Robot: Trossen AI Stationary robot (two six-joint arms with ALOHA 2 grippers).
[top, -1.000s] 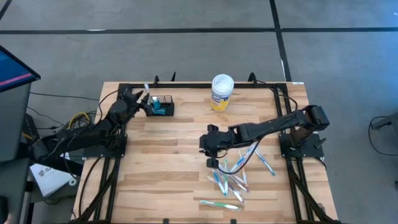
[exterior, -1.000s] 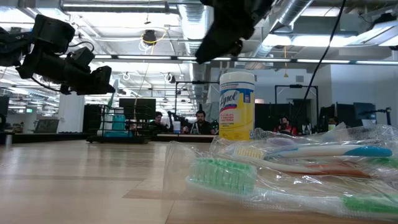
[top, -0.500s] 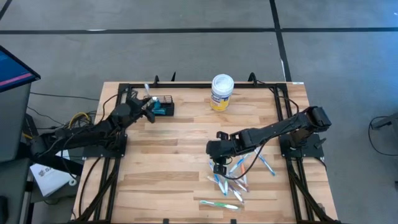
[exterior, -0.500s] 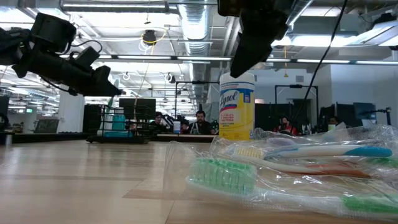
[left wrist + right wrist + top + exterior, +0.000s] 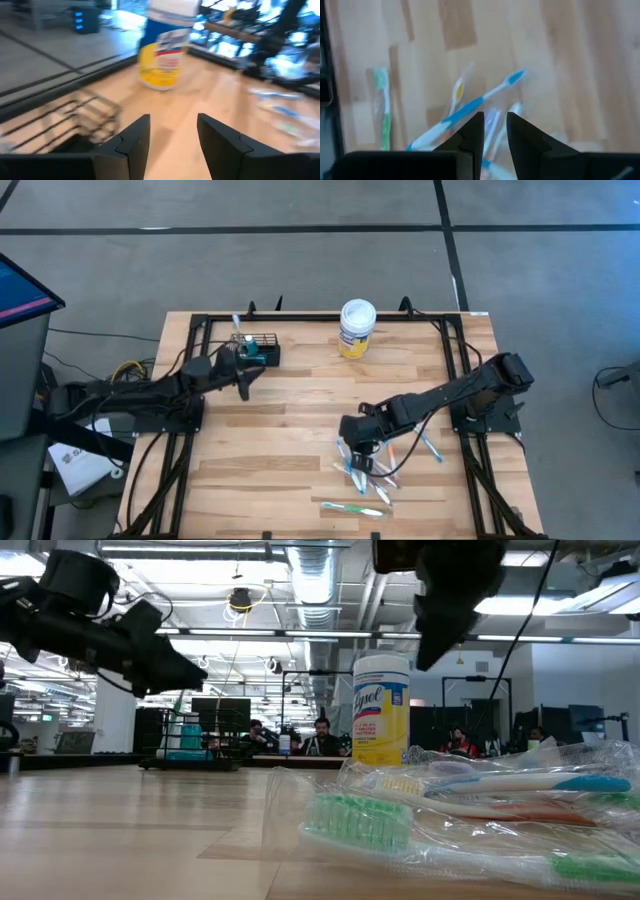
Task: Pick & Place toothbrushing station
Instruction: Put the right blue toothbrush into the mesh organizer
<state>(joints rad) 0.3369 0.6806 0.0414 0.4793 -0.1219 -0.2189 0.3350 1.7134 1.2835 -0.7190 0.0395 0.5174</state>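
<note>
The tabletop (image 5: pixel 290 430) is pale butcher-block wood, laid in long planks and edged by a black metal frame, and it stands on a grey concrete floor (image 5: pixel 300 250) crossed by dark lines. The toothbrushing station (image 5: pixel 257 347), a small black wire-mesh basket with a teal item and a toothbrush standing in it, sits near the tabletop's 11 o'clock corner. Toward 12 o'clock stands a yellow-labelled wipes tub (image 5: pixel 356 327) with a white lid, well apart from the basket.

The left claw (image 5: pixel 245 377) hovers just beside the basket, on its 6 o'clock side, with its fingers parted and nothing between them. In the left wrist view the basket's bars show past the fingers (image 5: pixel 132 142) and the tub lies farther off.

The right claw (image 5: pixel 362 442) hangs over a scatter of wrapped toothbrushes (image 5: pixel 375 470) at about 5 o'clock on the tabletop. Its fingers (image 5: pixel 470 132) stand a narrow gap apart and grip nothing, with a blue toothbrush (image 5: pixel 470 107) and a green one (image 5: pixel 382 107) lying on the wood below.

In the low view the room beyond is an open workshop with exposed ducts (image 5: pixel 310 570), strip lights, and people (image 5: pixel 322 737) seated at far desks.
</note>
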